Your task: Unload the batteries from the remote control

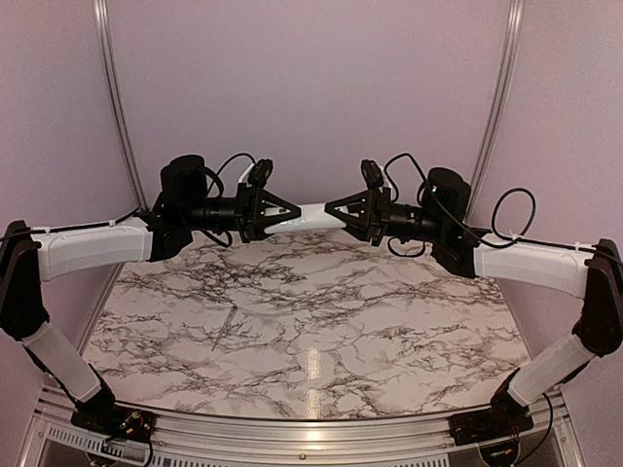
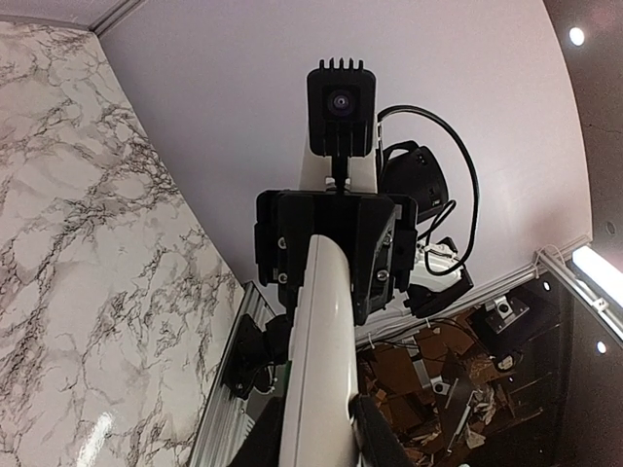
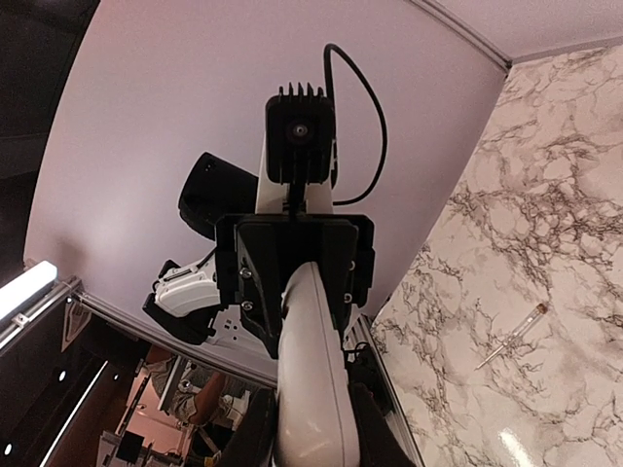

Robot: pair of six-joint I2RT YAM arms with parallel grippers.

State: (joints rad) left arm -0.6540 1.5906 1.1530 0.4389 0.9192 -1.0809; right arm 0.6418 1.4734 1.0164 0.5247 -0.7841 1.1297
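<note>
My left pincer [image 1: 290, 216] is pinching one end of the remote control [image 1: 311, 216] and my right pincer [image 1: 333, 208] is pinching the other end, so the white bar spans the short gap between them. In each wrist view my own fingers [image 2: 375, 443] flank the near end of the bar at the bottom of the picture, and the opposite pincer's black block clamps the far end.

I judge the two-ended hold is there for a reason. With one side bracing the body, the other can work at a cover or shift its grip without the bar twisting loose. Holding it high over the marble table [image 1: 389, 331] gives both wrists room to turn.

The bar runs straight out from each pincer toward the other. Only smooth white plastic shows in both wrist views. I see no buttons, no dark window and no battery hatch, so I cannot tell which face points where.

The batteries are not visible anywhere. I take them to be inside the remote, though nothing here proves it.

Well below and apart from both pincers, a thin grey stick [image 3: 511, 336] lies flat on the marble, untouched.
</note>
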